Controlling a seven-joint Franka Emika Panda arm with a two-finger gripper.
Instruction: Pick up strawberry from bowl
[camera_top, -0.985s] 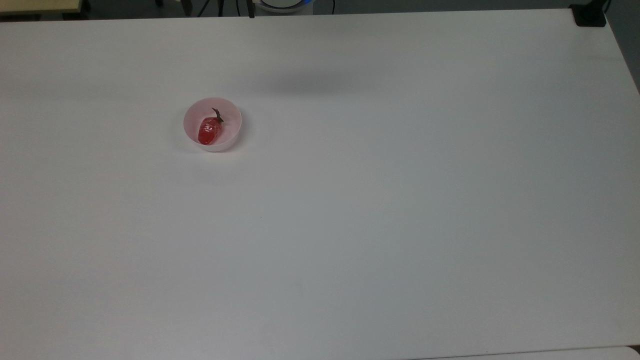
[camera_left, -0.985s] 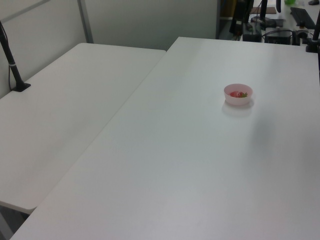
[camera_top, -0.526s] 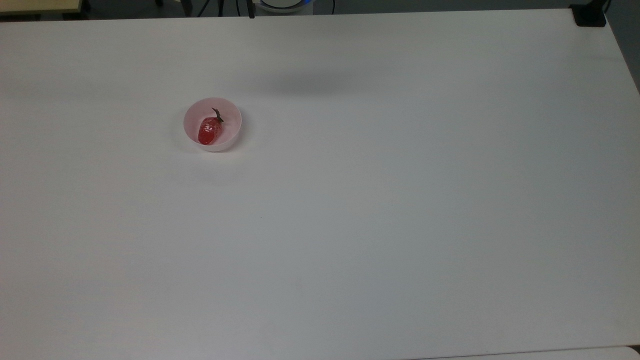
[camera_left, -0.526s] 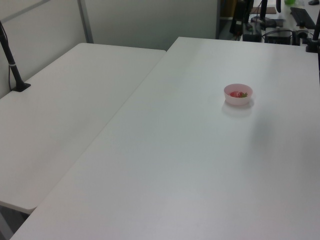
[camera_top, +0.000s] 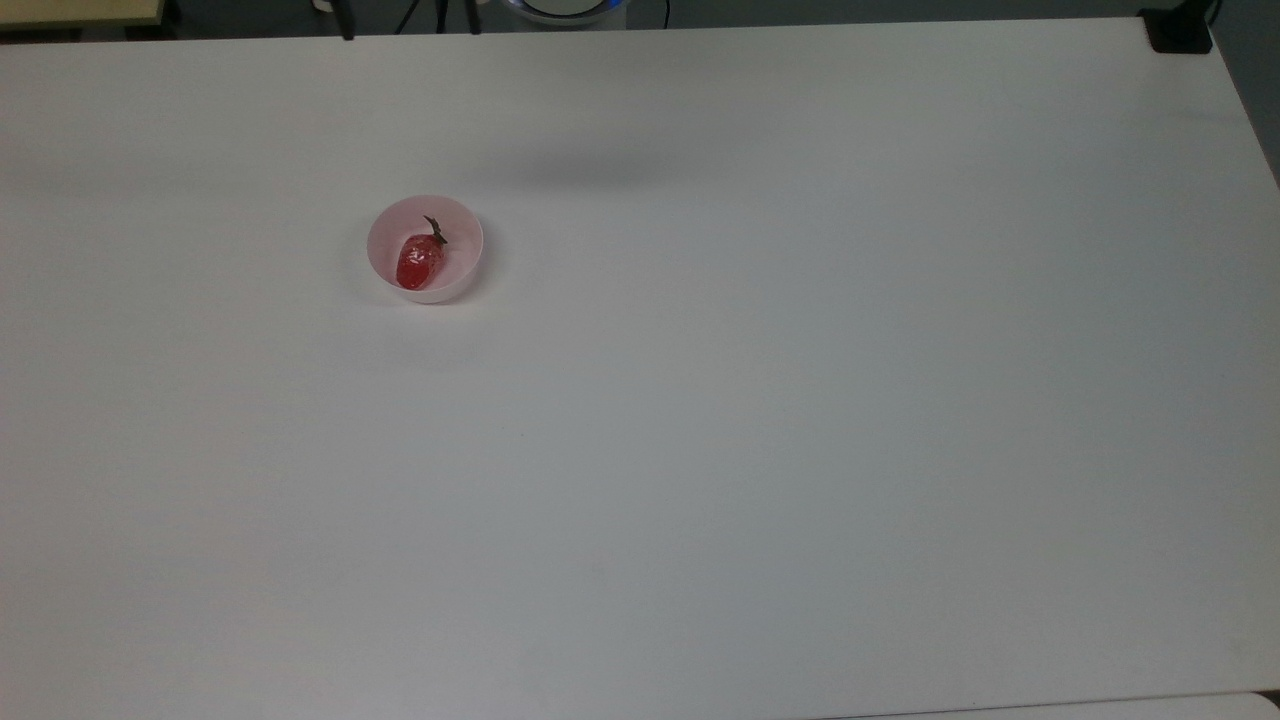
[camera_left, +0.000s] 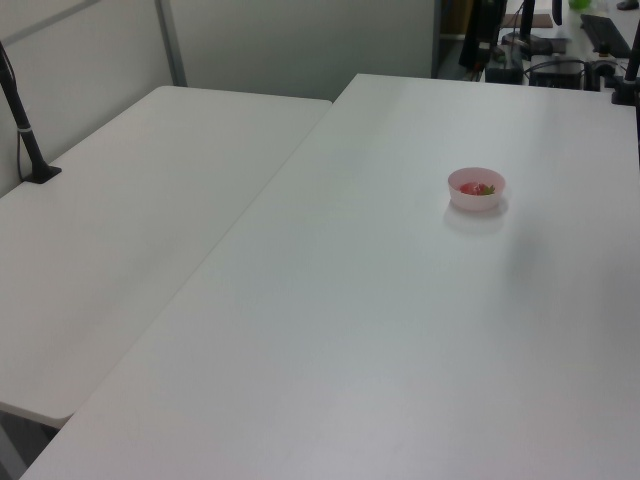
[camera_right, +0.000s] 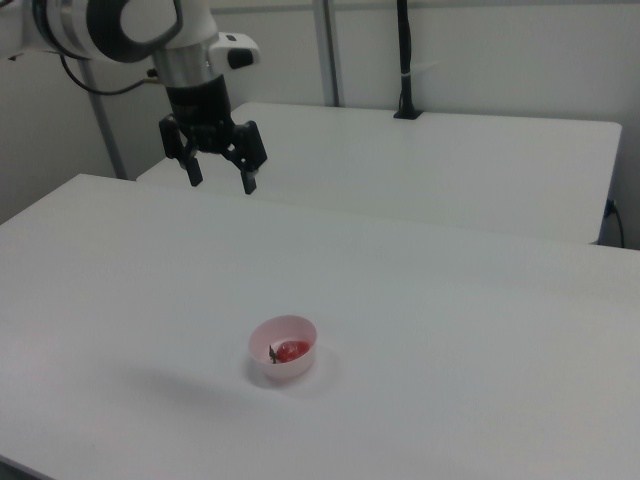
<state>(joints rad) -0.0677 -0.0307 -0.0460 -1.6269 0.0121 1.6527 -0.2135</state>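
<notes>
A small pale pink bowl (camera_top: 462, 262) stands on the white table (camera_top: 760, 420), left of centre in the top view. The glossy red strawberry (camera_top: 418, 262) lies inside it, its dark green cap pointing to the top view's upper right. The bowl (camera_left: 477, 200) and strawberry (camera_left: 471, 188) also show at the left view's right. In the right view my gripper (camera_right: 220, 180) hangs open and empty, high above the table, well behind and to the left of the bowl (camera_right: 262, 346) and strawberry (camera_right: 292, 350).
A second white table (camera_left: 130, 230) adjoins the first along a seam. A black post (camera_right: 403, 60) is clamped to that second table, seen also as the post (camera_left: 25, 125) in the left view. A black clamp (camera_top: 1180, 30) sits on the top view's far right corner.
The soft shadow on the table and the dark tips at the top view's upper edge have shifted slightly left. Bowl and strawberry have not moved.
</notes>
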